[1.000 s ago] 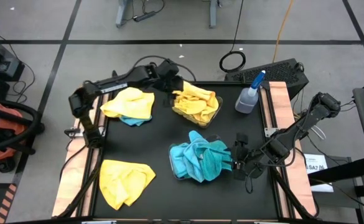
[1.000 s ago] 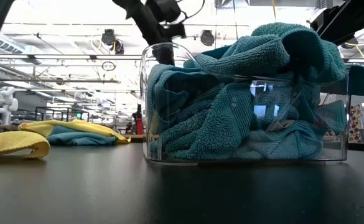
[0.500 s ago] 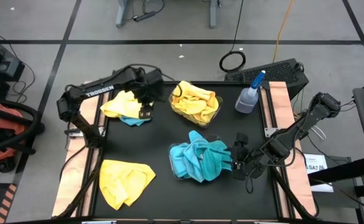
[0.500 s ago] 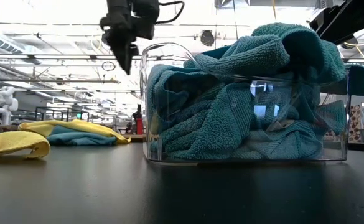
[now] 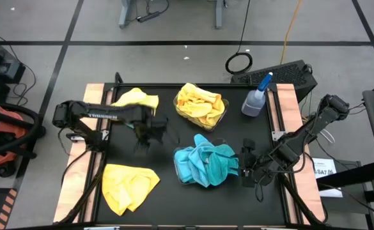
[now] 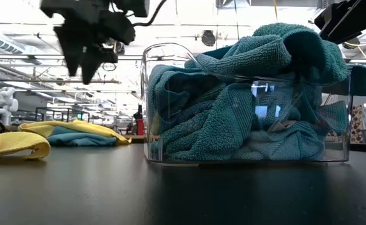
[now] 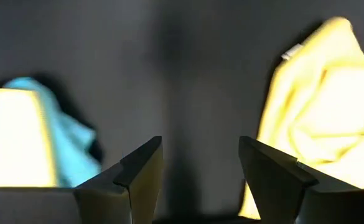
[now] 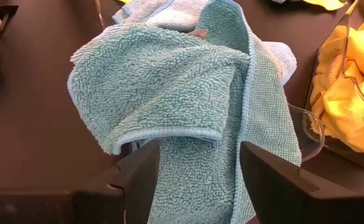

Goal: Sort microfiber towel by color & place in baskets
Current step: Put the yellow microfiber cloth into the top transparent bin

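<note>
My left gripper is open and hangs above bare table, between a far-left pile and a loose yellow towel lying flat near the left. The pile is a yellow towel lying over a turquoise one. One clear basket holds yellow towels. The other basket is heaped with turquoise towels. My right gripper is open, tilted halfway down, just right of that basket, touching nothing.
A clear spray bottle with a blue nozzle stands at the table's far right, beside the yellow basket. Wooden strips run along the left and right table edges. Bare black table lies under and near my left gripper.
My left gripper has left the far side by the yellow basket and swung toward the near edge and slightly left, passing over the yellow-and-turquoise pile, to stand above bare table. The towels and baskets have stayed put.
</note>
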Controlling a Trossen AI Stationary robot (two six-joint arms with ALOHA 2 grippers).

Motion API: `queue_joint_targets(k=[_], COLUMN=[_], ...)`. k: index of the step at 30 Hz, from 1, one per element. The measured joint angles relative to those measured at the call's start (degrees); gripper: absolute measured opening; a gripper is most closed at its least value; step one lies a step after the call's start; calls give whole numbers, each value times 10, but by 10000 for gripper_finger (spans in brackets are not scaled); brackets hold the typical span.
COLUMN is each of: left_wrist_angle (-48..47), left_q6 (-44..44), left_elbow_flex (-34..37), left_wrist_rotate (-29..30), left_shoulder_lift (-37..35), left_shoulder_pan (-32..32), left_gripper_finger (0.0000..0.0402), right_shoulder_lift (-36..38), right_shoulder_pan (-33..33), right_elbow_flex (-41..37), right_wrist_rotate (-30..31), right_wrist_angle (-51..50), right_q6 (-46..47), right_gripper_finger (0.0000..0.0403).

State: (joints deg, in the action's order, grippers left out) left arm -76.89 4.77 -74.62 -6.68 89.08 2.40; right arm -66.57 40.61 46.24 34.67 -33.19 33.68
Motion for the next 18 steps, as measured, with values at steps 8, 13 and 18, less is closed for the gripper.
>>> queue_joint_targets(k=[8,13,18], left_wrist_angle=[93,145,156], left_q6=[-160,-302,-453], left_elbow_flex=[52,75,82], left_wrist_rotate=[1,29,80], left_shoulder_lift=[0,0,0], left_shoulder_pan=[-173,-289,-398], left_gripper_finger=[217,217,217], right_shoulder_lift=[0,0,0], right_shoulder_pan=[1,1,14], right_elbow_flex=[0,0,0], right_wrist_rotate=[-1,-19,-24], right_wrist_angle=[5,22,30], right_q6=[-24,-40,-44], right_gripper_finger=[215,215,215])
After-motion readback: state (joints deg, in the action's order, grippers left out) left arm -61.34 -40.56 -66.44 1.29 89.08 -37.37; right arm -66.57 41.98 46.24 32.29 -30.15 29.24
